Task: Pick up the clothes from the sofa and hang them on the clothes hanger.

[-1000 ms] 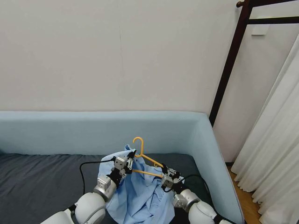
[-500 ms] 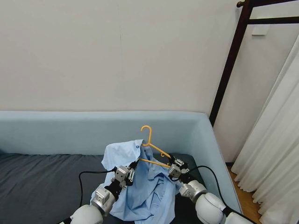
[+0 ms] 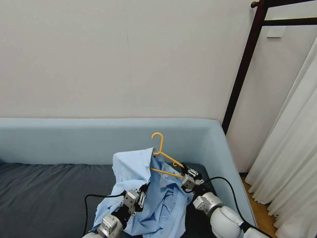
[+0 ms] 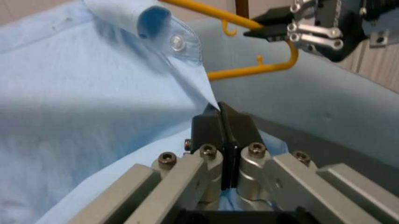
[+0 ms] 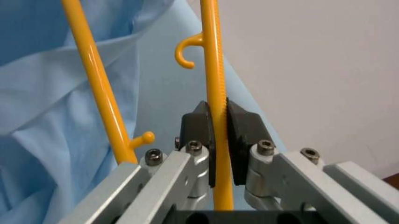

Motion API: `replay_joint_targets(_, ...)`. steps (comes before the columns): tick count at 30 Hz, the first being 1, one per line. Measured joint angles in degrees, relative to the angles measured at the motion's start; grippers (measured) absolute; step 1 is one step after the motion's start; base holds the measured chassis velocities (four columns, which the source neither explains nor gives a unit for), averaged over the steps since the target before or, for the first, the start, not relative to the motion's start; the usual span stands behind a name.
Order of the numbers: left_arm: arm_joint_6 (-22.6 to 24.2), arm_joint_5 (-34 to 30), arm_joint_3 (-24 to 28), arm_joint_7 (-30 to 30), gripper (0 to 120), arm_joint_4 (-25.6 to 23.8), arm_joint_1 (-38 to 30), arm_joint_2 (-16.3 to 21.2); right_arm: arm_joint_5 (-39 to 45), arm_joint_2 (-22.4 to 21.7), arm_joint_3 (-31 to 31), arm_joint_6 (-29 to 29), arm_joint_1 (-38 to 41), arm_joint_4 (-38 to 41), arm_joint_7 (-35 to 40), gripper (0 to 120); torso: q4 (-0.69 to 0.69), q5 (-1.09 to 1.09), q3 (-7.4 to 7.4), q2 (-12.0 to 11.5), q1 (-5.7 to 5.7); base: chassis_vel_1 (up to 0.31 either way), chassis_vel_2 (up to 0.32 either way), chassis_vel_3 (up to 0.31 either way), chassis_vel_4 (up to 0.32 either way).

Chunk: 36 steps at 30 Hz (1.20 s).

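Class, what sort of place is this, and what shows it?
Probably a home living room: a pale blue sofa, white curtains, a dark wooden clothes stand. Over the sofa, the left gripper holds a shirt, the right gripper a hanger.

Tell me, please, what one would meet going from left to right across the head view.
dark seat cushion → left end effector, pinching the blue shirt → yellow hanger → right end effector → sofa's light-blue side arm → dark wooden rack post → white curtain

Pale wall (image 3: 124,59) at back; white curtain (image 3: 292,163) right; wooden floor (image 3: 256,201) beneath.
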Motion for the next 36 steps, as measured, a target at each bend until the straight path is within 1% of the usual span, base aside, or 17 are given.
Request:
replay_joint_targets(2,0.00,0.17,-0.02,-0.11,0,0.02,0.38,-0.19,-0.05,0.05,0.01,0.07,0.00,0.06,0.08,5,0.00,0.00,0.00,0.00,0.00,0.000,0.000,0.000,0.000)
replay_joint_targets(6,1.98,2.60,-0.05,-1.87,16,-1.12,2.54,-0.71,-2.76,1.23,0.53,2.00,-0.45,-0.55,1.87,5,0.00,0.00,0.00,0.00,0.00,0.000,0.000,0.000,0.000)
replay_joint_targets(8,2.19,3.14,-0.18,-2.09,19,-1.46,3.08,-0.60,-4.19,1.65,0.82,2.69,-0.71,-0.86,2.41,5,0.00,-0.01,0.00,0.00,0.00,0.000,0.000,0.000,0.000)
replay_joint_targets(10,2.33,4.82,-0.95,-2.41,30,-2.53,4.76,0.44,-8.38,2.70,2.09,5.18,-1.78,-1.44,3.34,5,-0.01,0.00,0.00,0.00,0.00,0.000,0.000,0.000,0.000)
replay_joint_targets(12,2.13,5.65,-1.36,-2.36,33,-2.95,5.60,1.08,-10.13,3.00,2.71,6.23,-2.22,-1.61,3.57,5,0.00,0.00,0.00,0.00,0.00,0.000,0.000,0.000,0.000)
replay_joint_targets(16,-2.45,7.51,-6.30,-0.43,53,-6.19,10.71,4.66,-16.25,3.53,6.05,10.96,-4.37,-2.19,4.33,5,-0.01,-0.01,0.00,0.00,0.00,0.000,0.000,0.000,0.000)
replay_joint_targets(18,-4.33,6.95,-7.89,1.16,57,-6.94,11.91,5.29,-16.81,3.53,6.69,11.53,-4.89,-2.19,4.42,5,0.00,-0.02,0.00,0.00,0.00,0.000,0.000,0.000,0.000)
replay_joint_targets(20,-11.50,0.40,-14.79,7.91,67,-10.43,14.93,7.53,-18.06,3.54,8.85,12.89,-6.89,-1.74,4.96,5,0.01,0.01,0.00,0.00,0.00,0.000,0.000,0.000,0.000)
replay_joint_targets(21,-11.50,0.40,-14.79,7.91,67,-10.43,14.93,7.53,-18.06,3.54,8.85,12.89,-6.89,-1.74,4.96,5,0.01,0.01,0.00,0.00,0.00,0.000,0.000,0.000,0.000)
replay_joint_targets(24,-13.22,-16.80,-17.05,13.26,82,-12.32,9.81,11.98,-18.51,3.90,9.95,13.69,-7.24,-2.65,5.29,5,0.01,0.01,0.00,0.00,0.00,0.000,0.000,0.000,0.000)
replay_joint_targets(26,-13.03,-20.30,-16.73,14.66,85,-11.93,6.68,13.10,-18.67,3.88,10.06,13.81,-7.34,-2.65,5.38,5,0.00,0.01,0.00,0.00,0.00,0.000,0.000,0.000,0.000)
replay_joint_targets(29,-10.80,-31.58,-12.99,20.69,97,-7.94,-6.48,16.65,-18.73,3.86,10.13,14.10,-7.17,-2.84,5.63,5,-0.03,-0.03,0.02,0.00,0.00,0.000,0.000,0.000,0.000)
replay_joint_targets(31,-7.88,-39.78,-10.33,28.71,100,-4.70,-15.27,19.13,-18.72,3.91,9.51,14.48,-6.00,-3.29,5.66,5,-0.03,0.01,0.01,0.00,0.01,0.000,0.000,0.000,0.000)
replay_joint_targets(32,-7.88,-39.78,-10.33,28.71,100,-4.70,-15.27,19.13,-18.72,3.91,9.51,14.48,-6.00,-3.29,5.66,5,-0.03,0.01,0.01,0.00,0.01,0.000,0.000,0.000,0.000)
replay_joint_targets(34,-2.88,-46.46,-8.18,39.31,100,-0.69,-22.51,20.47,-18.73,3.92,9.26,14.92,-5.58,-3.42,5.69,5,0.00,0.00,0.02,0.00,0.01,0.000,0.000,0.000,0.000)
replay_joint_targets(35,1.17,-49.65,-6.41,48.16,100,3.54,-28.03,20.82,-18.73,3.98,9.11,15.25,-5.37,-3.44,5.97,5,0.00,0.00,0.01,0.00,0.00,0.000,0.000,0.000,0.000)
replay_joint_targets(36,1.17,-49.65,-6.41,48.16,100,3.54,-28.03,20.82,-18.73,3.98,9.11,15.25,-5.37,-3.44,5.97,5,0.00,0.00,0.01,0.00,0.00,0.000,0.000,0.000,0.000)
